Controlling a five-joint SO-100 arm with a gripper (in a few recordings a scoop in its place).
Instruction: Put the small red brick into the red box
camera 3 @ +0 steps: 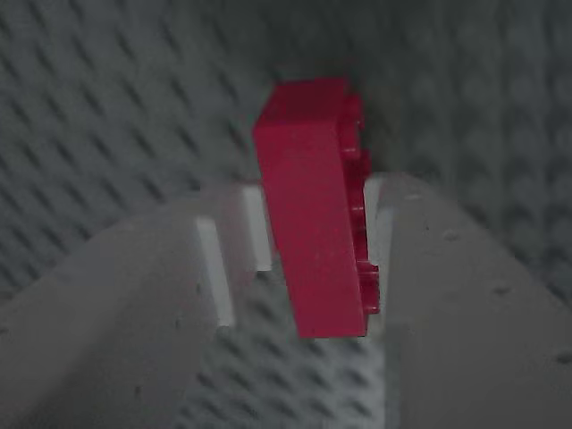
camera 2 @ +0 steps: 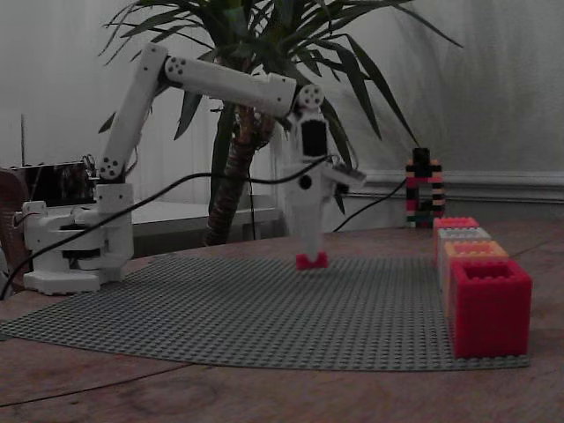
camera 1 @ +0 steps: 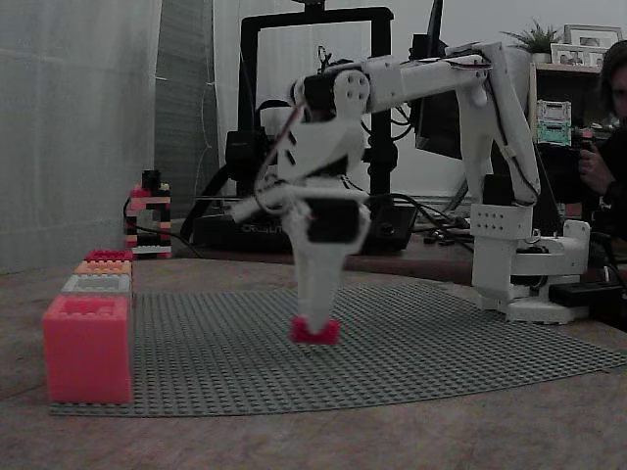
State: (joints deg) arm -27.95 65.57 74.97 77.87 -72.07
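My white gripper [camera 1: 315,323] points straight down and is shut on the small red brick [camera 1: 314,331], holding it just above the grey studded baseplate [camera 1: 411,343]. In the wrist view the brick [camera 3: 313,214] lies on its side between the two white fingers [camera 3: 420,268]. From the other side, the gripper [camera 2: 311,256] holds the brick [camera 2: 311,261] over the middle of the baseplate [camera 2: 264,308]. The red box [camera 1: 87,347] stands at the plate's near left corner, well left of the gripper. That box [camera 2: 489,305] is at the near right in the opposite fixed view, open side up.
Behind the red box runs a row of other boxes: grey [camera 1: 97,284], orange [camera 1: 103,266] and red [camera 1: 109,256]. A small brick tower [camera 1: 148,220] stands beyond them. The arm's base [camera 1: 524,264] sits at the plate's right. A person [camera 1: 607,147] is at the right edge.
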